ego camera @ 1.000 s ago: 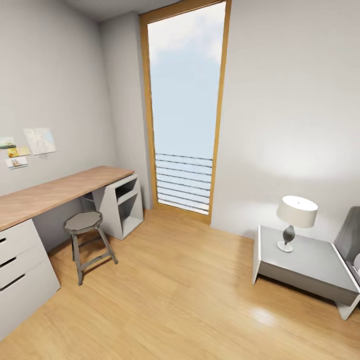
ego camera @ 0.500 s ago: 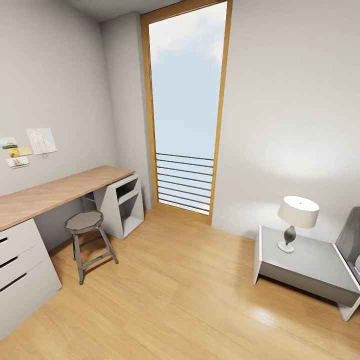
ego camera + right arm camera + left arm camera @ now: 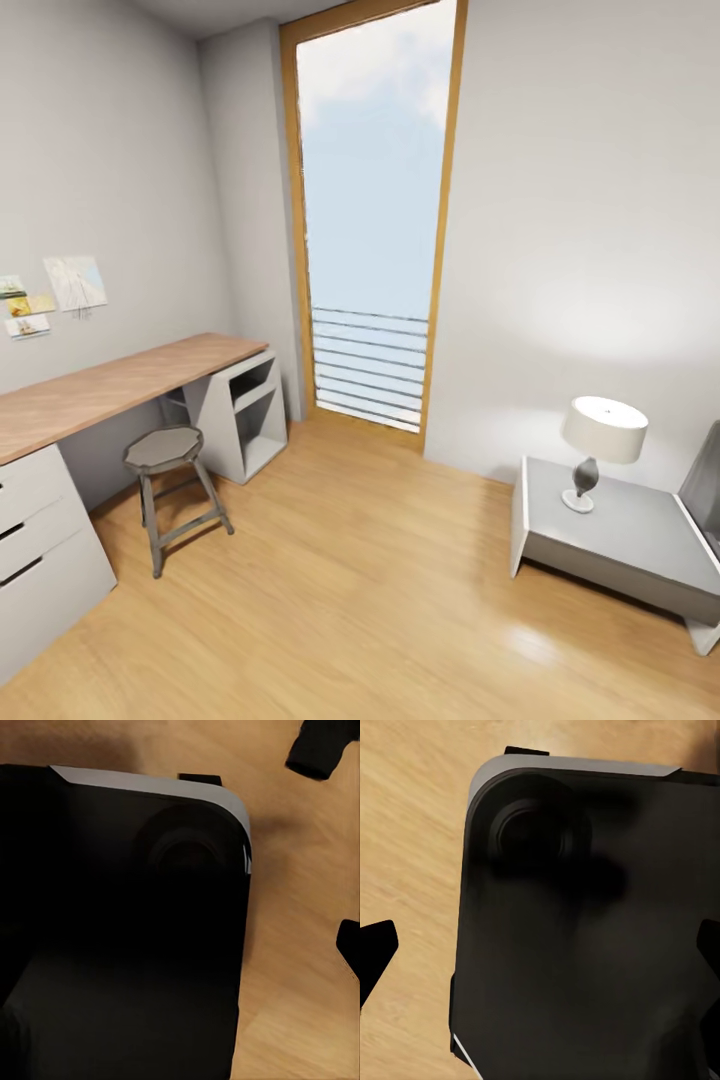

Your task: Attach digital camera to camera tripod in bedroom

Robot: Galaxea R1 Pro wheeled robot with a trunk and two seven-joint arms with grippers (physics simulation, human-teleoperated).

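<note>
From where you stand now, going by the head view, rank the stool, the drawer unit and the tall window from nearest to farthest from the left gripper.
The left gripper hangs low at the robot, so depth in the head view serves.
1. drawer unit: closest, at the left edge.
2. stool: further in, left, by the desk.
3. tall window: in the far wall, centre.

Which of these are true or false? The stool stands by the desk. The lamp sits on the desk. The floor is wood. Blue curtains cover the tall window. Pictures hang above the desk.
1. The stool stands by the desk: true.
2. The lamp sits on the desk: false, it stands on the low grey bedside table.
3. The floor is wood: true.
4. Blue curtains cover the tall window: false, it is bare, showing sky.
5. Pictures hang above the desk: true.
</note>
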